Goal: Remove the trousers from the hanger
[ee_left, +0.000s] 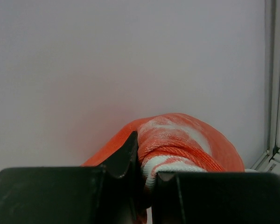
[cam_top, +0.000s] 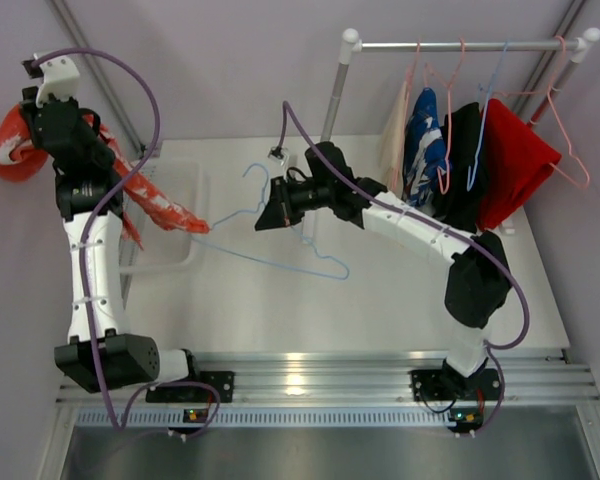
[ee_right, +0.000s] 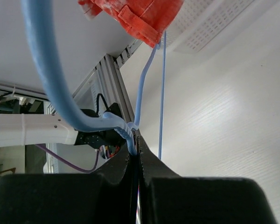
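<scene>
- Orange-red cloth trousers with white marks [cam_top: 158, 203]: they hang over the bench's [cam_top: 380, 300] left edge. One end is pinched in the almost closed left jaws, and the other reaches the hanger's left tip. The cloth looks snagged there, so a hard pull could tear it.
- Light blue wire hanger [ee_right: 53, 79]: it is held above mid-bench, with the right jaws clamped tight on its neck. The thin wire could twist or slip free under the pull.

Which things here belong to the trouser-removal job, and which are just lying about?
Job: orange trousers, blue hanger, left tool, right tool; waiting: beige trousers, patterned trousers, black trousers, red trousers.
Lying about: rack, purple cables.
</scene>
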You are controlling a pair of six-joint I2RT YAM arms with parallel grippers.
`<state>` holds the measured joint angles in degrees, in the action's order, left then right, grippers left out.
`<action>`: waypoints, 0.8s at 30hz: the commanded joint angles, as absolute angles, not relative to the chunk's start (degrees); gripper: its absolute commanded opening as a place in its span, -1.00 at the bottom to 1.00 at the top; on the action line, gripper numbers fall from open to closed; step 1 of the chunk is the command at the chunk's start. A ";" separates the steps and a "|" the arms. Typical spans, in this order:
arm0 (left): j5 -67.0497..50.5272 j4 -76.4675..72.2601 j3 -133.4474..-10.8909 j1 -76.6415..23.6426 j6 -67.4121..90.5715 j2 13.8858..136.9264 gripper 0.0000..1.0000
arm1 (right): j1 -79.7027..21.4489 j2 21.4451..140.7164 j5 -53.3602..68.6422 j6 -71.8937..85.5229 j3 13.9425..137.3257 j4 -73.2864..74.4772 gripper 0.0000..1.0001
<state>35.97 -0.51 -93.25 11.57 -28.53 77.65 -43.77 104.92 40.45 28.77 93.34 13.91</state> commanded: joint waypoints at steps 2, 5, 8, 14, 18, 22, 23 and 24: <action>34.02 -15.97 -89.14 13.01 -31.02 70.49 -1.00 | -42.63 99.14 42.19 26.90 92.20 13.79 -1.00; 34.72 -18.80 -86.40 13.09 -33.83 69.43 -1.00 | -42.45 98.88 42.54 25.67 91.85 15.02 -1.00; 35.33 -20.30 -86.75 13.27 -35.51 69.52 -1.00 | -42.54 98.53 42.63 24.27 91.15 17.13 -1.00; 34.45 -20.83 -91.31 13.18 -36.82 71.01 -1.00 | -42.54 97.91 41.92 22.76 88.33 18.90 -1.00; 34.02 -20.48 -92.29 13.27 -38.40 71.28 -1.00 | -42.54 97.56 41.75 22.41 87.98 19.51 -1.00; 33.14 -23.09 -87.64 13.27 -40.60 70.14 -1.00 | -42.54 96.68 42.36 22.50 89.03 19.42 -1.00; 33.05 -23.90 -84.93 13.27 -41.39 69.96 -1.00 | -42.54 96.42 42.45 22.59 89.21 19.51 -1.00; 32.79 -24.60 -83.77 13.27 -42.53 69.87 -1.00 | -42.54 95.89 42.63 22.41 89.38 19.60 -1.00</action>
